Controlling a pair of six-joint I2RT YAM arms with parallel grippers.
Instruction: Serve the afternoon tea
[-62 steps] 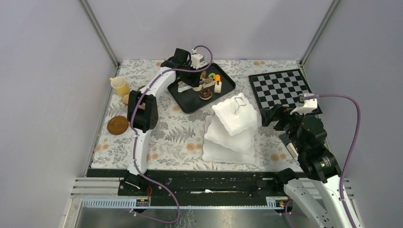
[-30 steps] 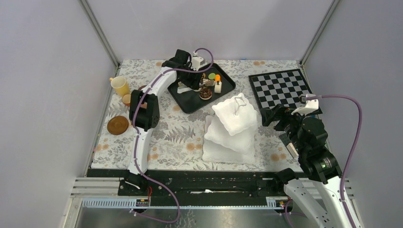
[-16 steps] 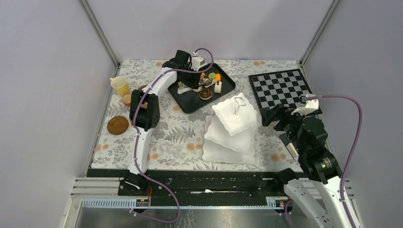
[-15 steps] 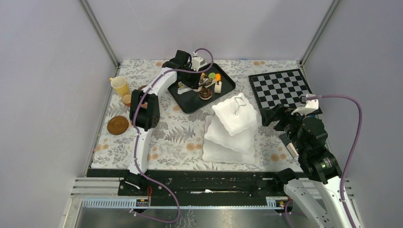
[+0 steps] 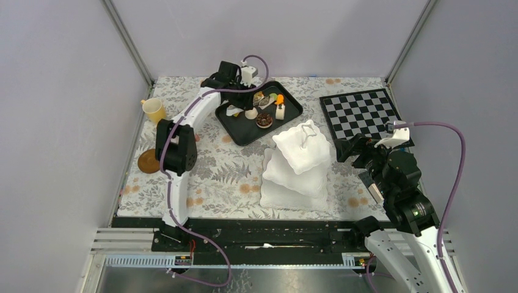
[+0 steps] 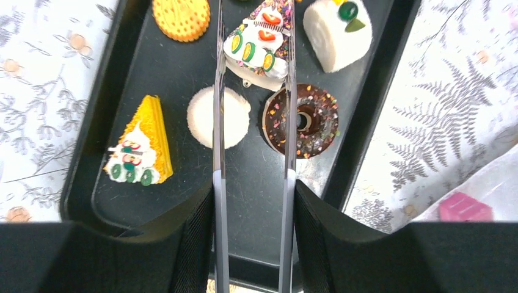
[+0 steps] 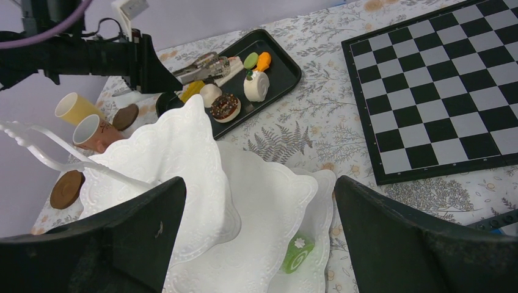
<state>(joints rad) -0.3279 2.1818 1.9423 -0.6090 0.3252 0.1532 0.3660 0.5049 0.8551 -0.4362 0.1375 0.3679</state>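
The sprinkled white cake slice (image 6: 256,46) lies at twelve o'clock from the left gripper (image 6: 253,190), over the black tray (image 6: 372,91), caught between the tips of the silver tongs (image 6: 218,122); the left gripper is partly closed, its fingers pressing the tongs' two blades from outside; a chocolate doughnut (image 6: 305,122) sits at one o'clock, a white macaron (image 6: 235,116) at eleven; the right gripper (image 7: 259,183) is spread wide, holding nothing, at three o'clock of the white stand (image 5: 299,162).
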